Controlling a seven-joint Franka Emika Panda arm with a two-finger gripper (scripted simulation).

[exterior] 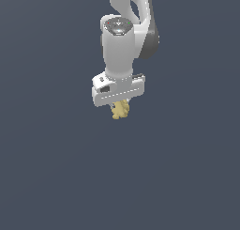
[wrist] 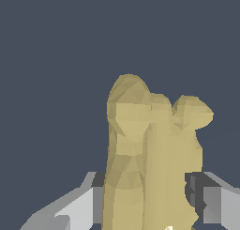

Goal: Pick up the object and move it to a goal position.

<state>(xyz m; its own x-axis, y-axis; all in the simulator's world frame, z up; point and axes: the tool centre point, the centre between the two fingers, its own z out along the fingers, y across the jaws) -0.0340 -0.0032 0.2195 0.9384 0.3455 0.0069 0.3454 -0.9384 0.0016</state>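
The object is a small pale yellow-tan lumpy item with knobby bumps. In the exterior view it pokes out below my white gripper, just under the gripper body. In the wrist view the object fills the middle, with a grey fingertip on one side and another fingertip on the other, both pressed close against it. My gripper is shut on the object. The fingers themselves are mostly hidden behind the gripper body in the exterior view.
The white and grey arm comes down from the top of the exterior view. A plain dark blue-grey surface lies all around. No goal mark shows.
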